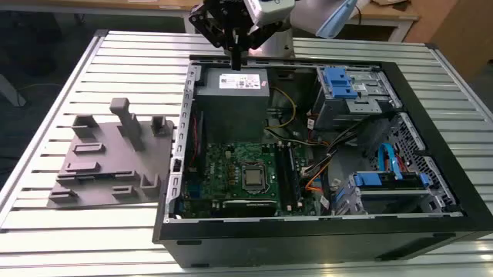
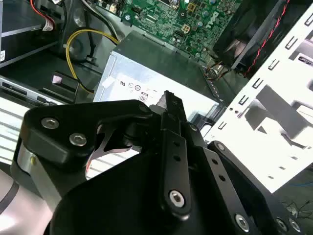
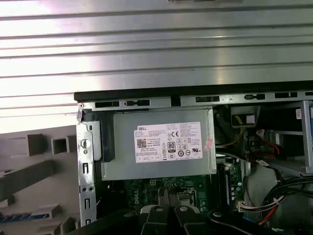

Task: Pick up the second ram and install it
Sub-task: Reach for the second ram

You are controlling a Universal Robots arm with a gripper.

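Observation:
My gripper (image 1: pixel 235 64) hangs over the back edge of the open computer case, just above the grey power supply (image 1: pixel 231 92). Its black fingers (image 2: pixel 168 105) are pressed together with nothing between them. In the first wrist view the gripper (image 3: pixel 168 208) stands over the green motherboard (image 3: pixel 146 188). A slim bluish strip (image 3: pixel 27 215) that may be the second ram lies in the grey fixture (image 1: pixel 104 164) at the exterior view's left, well apart from the gripper. Long black slots (image 1: pixel 291 173) run beside the processor (image 1: pixel 254 177), and one stick (image 3: pixel 226 181) stands in them.
The black case wall (image 1: pixel 308 234) rings the motherboard (image 1: pixel 231 167). Drive bays with blue latches (image 1: pixel 339 83) and loose cables (image 1: pixel 316 167) crowd the exterior view's right half of the case. The case and fixture rest on a slatted metal table (image 1: pixel 46 231).

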